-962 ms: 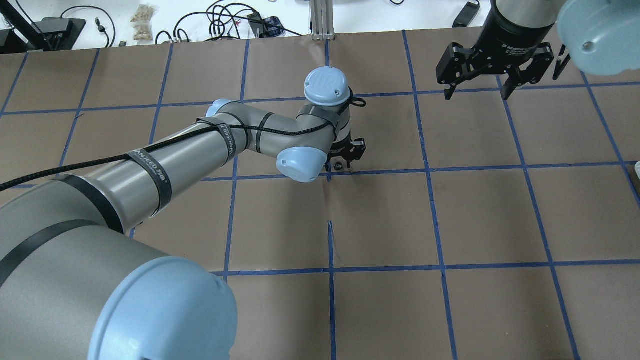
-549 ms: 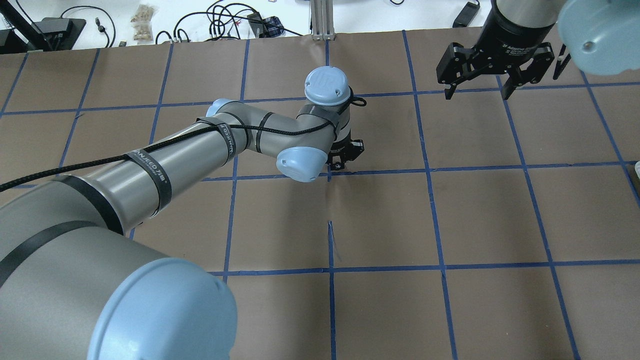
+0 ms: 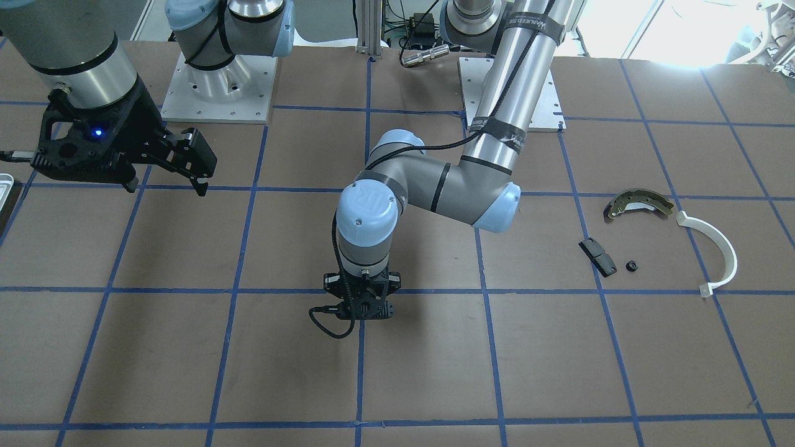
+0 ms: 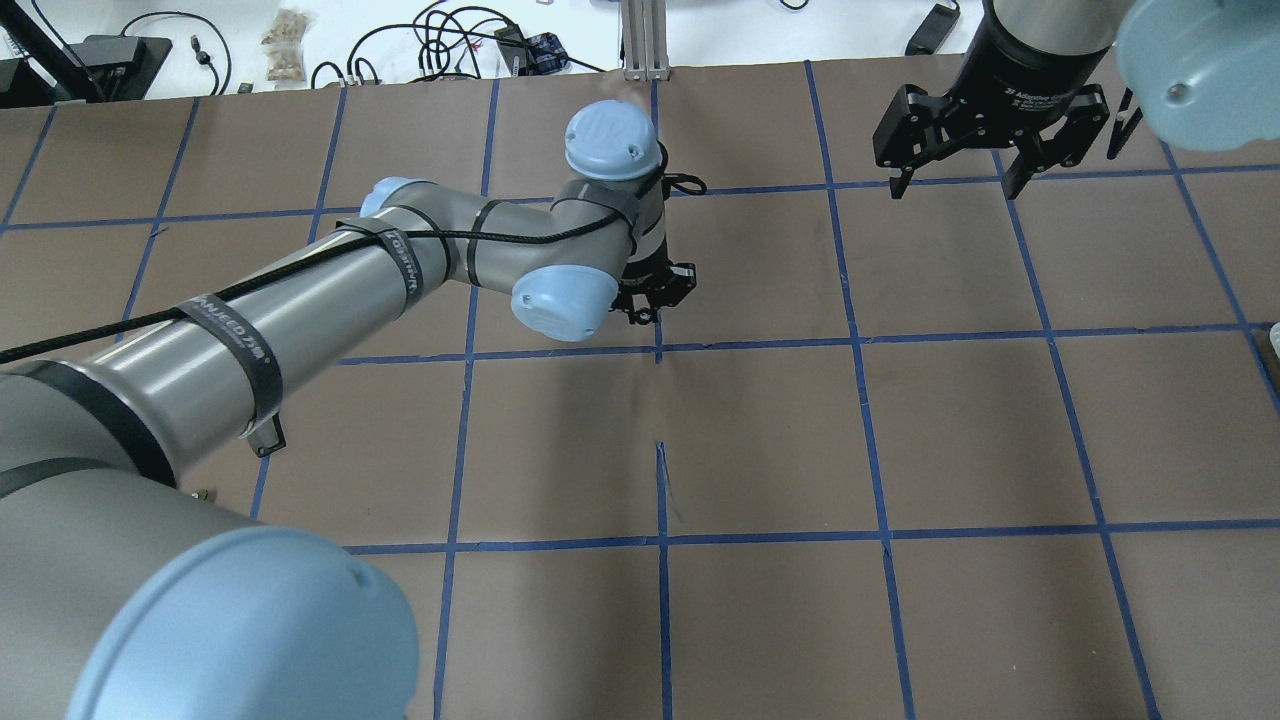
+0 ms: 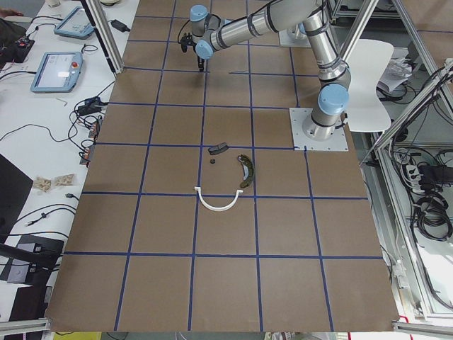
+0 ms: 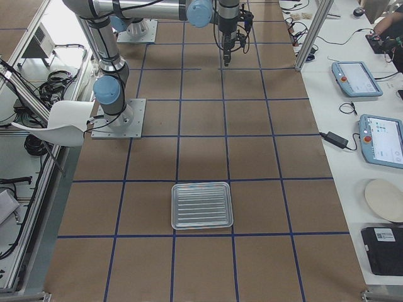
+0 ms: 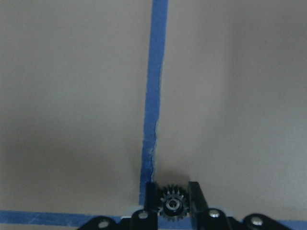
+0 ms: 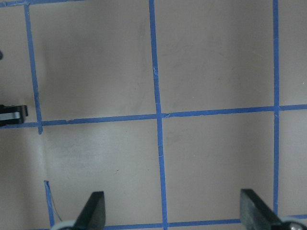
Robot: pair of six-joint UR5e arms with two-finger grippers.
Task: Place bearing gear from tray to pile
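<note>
Transit: small black bearing gear [image 7: 172, 207] clenched in left gripper [image 7: 172, 194] jaws, right gripper [image 8: 172, 194] released; next, over to loose parts pile [image 3: 640, 203] mid-right.

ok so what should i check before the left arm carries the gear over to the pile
1. Grip on the gear: ok. The bearing gear sits between the left gripper's jaws.
2. Gear lifted off the table: cannot tell from these views.
3. Route to the pile: ok. Nothing shows on the table between gripper and pile.
4. Drop spot: ok. Bare paper lies between the brake shoe, black pad and white arc.
5. Right gripper: ok. It hangs open, on the side away from the pile.
</note>
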